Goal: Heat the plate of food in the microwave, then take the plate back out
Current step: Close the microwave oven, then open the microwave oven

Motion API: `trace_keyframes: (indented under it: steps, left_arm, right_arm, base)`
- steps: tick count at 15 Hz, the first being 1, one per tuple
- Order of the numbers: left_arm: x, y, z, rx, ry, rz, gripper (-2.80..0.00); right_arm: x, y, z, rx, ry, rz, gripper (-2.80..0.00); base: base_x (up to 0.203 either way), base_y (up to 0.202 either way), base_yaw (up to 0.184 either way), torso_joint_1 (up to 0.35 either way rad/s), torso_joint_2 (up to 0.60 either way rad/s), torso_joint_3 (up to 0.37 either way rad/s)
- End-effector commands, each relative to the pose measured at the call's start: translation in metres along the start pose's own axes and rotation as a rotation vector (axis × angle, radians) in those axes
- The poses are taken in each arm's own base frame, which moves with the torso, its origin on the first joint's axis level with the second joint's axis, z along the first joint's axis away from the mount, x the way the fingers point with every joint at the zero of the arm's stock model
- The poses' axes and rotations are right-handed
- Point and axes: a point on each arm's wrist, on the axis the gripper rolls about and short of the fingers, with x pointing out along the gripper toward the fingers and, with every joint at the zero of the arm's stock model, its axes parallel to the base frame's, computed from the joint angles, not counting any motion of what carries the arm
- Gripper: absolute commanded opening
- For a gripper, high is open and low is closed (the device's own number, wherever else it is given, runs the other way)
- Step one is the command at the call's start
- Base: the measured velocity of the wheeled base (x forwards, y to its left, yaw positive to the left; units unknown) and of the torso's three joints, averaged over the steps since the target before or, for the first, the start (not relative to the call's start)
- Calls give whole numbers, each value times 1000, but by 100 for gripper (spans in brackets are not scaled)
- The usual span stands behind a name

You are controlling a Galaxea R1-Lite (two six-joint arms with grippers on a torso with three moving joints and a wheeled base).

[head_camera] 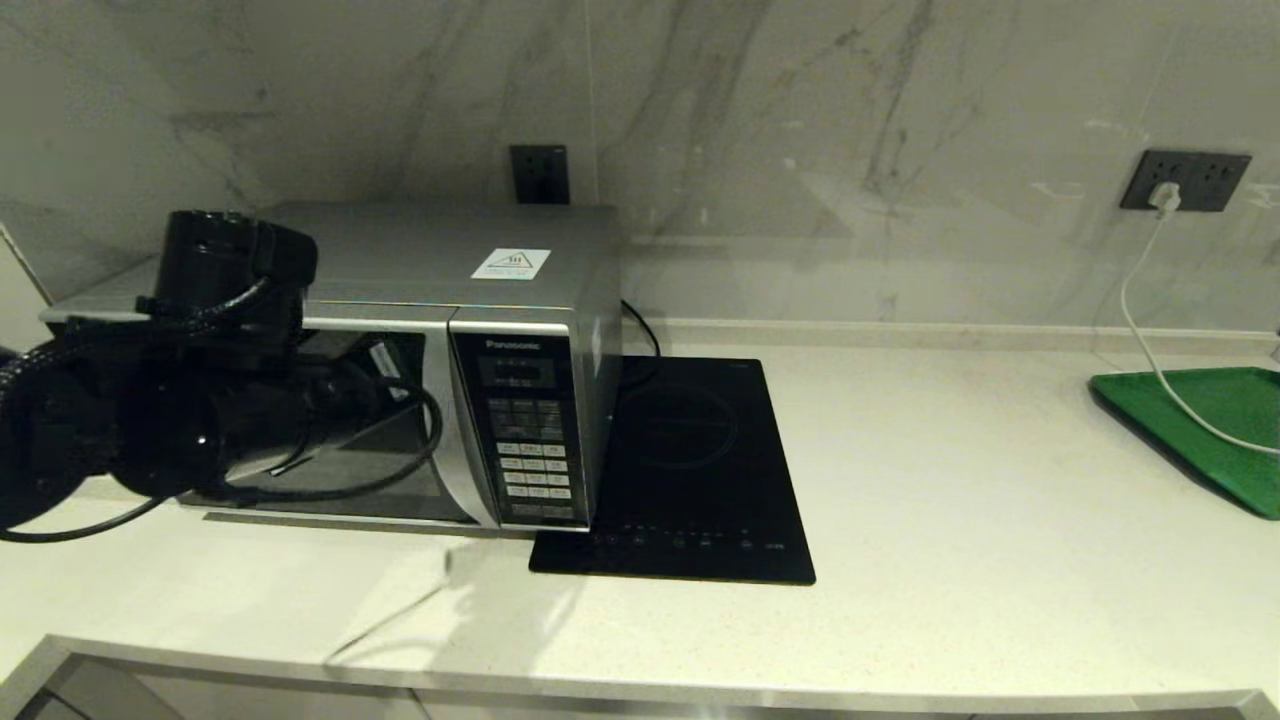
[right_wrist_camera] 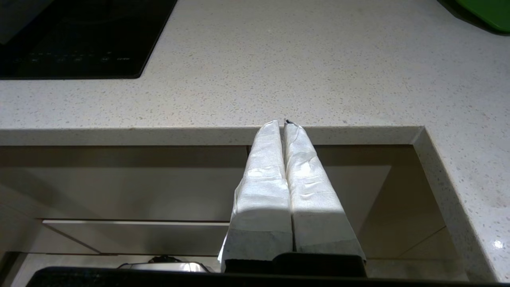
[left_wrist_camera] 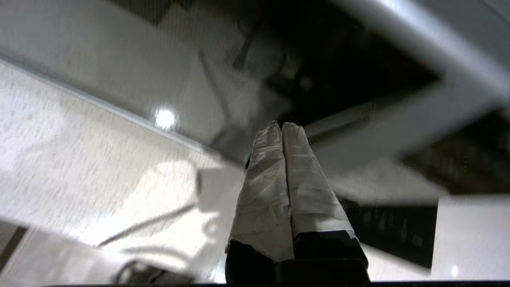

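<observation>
At the left of the head view, the left gripper (left_wrist_camera: pixel 282 126) is raised in front of the microwave (head_camera: pixel 420 370); its white-wrapped fingers (left_wrist_camera: pixel 297 175) are pressed together, holding nothing, with the tips just beside the door. The microwave is a silver-grey box with a dark glass door (head_camera: pixel 400 450), a "Panasonic" button panel (head_camera: pixel 525 440) and a white triangle sticker (head_camera: pixel 511 263) on top. The plate of food is not visible. Just right of the microwave a flat black glossy hob (head_camera: pixel 690 470) lies on the pale speckled counter (head_camera: pixel 950 520). A green tray (head_camera: pixel 1200 430) sits at the far right, a white cable (head_camera: pixel 1150 330) crossing it. The right gripper (right_wrist_camera: pixel 283 122) hangs below the counter edge, fingers closed and empty.
</observation>
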Motion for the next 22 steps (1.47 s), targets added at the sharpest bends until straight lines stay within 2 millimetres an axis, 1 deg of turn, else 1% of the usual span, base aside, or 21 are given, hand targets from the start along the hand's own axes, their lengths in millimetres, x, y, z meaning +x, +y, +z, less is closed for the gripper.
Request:
trace_keyframes:
  steps: [1,3,4,6,7,9,10,11,13,15,17,19,21,22]
  left_arm:
    - [-41,15,-6,33,57,-40,-280]
    - [-72,38,-21,101,222,-19,-280]
    - [-78,49,-33,137,295,0,-280]
    - [-71,62,-56,204,356,20,-280]
    - [-67,62,-65,226,342,-14,-280]
    - [-59,55,-84,268,266,-141,-280]
    - [-51,48,-93,292,229,-184,-280]
    - [-38,42,-104,324,221,-181,-280]
    - [-8,27,-132,386,196,-140,-280]
    - [10,12,-164,449,179,-132,-280]
    - [25,-1,-188,492,186,-128,-280]
    - [43,-15,-202,506,183,-124,-280]
    - [53,-26,-207,501,169,-134,-280]
    - [58,-28,-209,497,168,-128,-280]
  right_arm:
    - [0,0,0,1,1,0,-280]
    - [0,0,0,0,2,1,-280]
    - [0,0,0,1,1,-1,-280]
    - [0,0,0,1,1,-1,-280]
    - [0,0,0,0,0,1,-280]
    - [0,0,0,0,2,0,-280]
    - [0,0,0,0,2,0,-280]
    - [0,0,0,0,1,0,-280]
    - [0,0,0,1,2,-1,-280]
    - [0,0,0,1,2,0,-280]
    - [0,0,0,0,1,1,-280]
    - [0,0,0,0,0,1,-280]
    - [0,0,0,1,2,0,-280]
    - [0,0,0,1,0,0,-280]
  base:
    - [0,0,0,0,0,0]
    - [0,0,0,0,0,0]
    - [0,0,0,0,0,0]
    - [0,0,0,0,0,0]
    - [0,0,0,0,0,0]
    - [0,0,0,0,0,0]
    - [0,0,0,0,0,0]
    - [0,0,0,0,0,0]
    - [0,0,0,0,0,0]
    - [0,0,0,0,0,0]
    - [0,0,0,0,0,0]
    - [0,0,0,0,0,0]
    - [0,0,0,0,0,0]
    - [0,0,0,0,0,0]
